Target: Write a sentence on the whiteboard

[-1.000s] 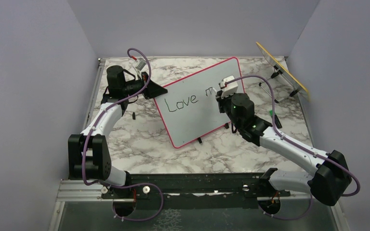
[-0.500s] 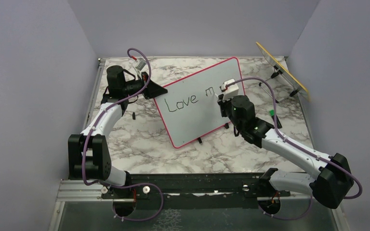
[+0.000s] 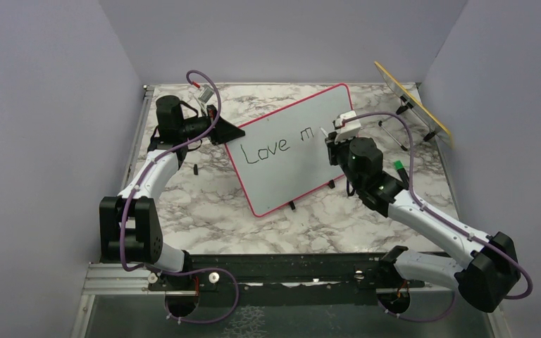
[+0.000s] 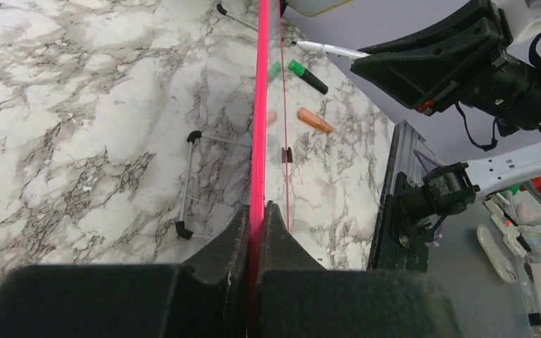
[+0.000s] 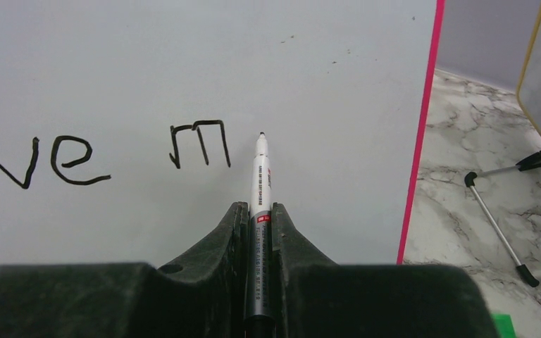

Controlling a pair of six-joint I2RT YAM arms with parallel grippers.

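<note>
The whiteboard (image 3: 289,165), white with a pink-red frame, stands tilted mid-table. Black writing on it reads "Love m" (image 3: 276,146); the right wrist view shows "ove m" (image 5: 199,143). My left gripper (image 3: 234,132) is shut on the board's left frame edge (image 4: 257,127), seen edge-on in the left wrist view. My right gripper (image 3: 332,141) is shut on a white marker (image 5: 259,184) in front of the board's right part. The marker's black tip (image 5: 261,134) points at the board just right of the "m"; I cannot tell if it touches.
A yellow-edged panel (image 3: 412,101) on a metal wire stand (image 3: 394,134) stands at the back right. A green marker cap (image 3: 397,166) lies right of the board; the left wrist view shows a green marker (image 4: 307,76) and an orange cap (image 4: 315,120).
My right gripper with the marker has moved right along the board, from over the "m" to just past it. The "m" now shows whole. The left arm and board have not moved.
</note>
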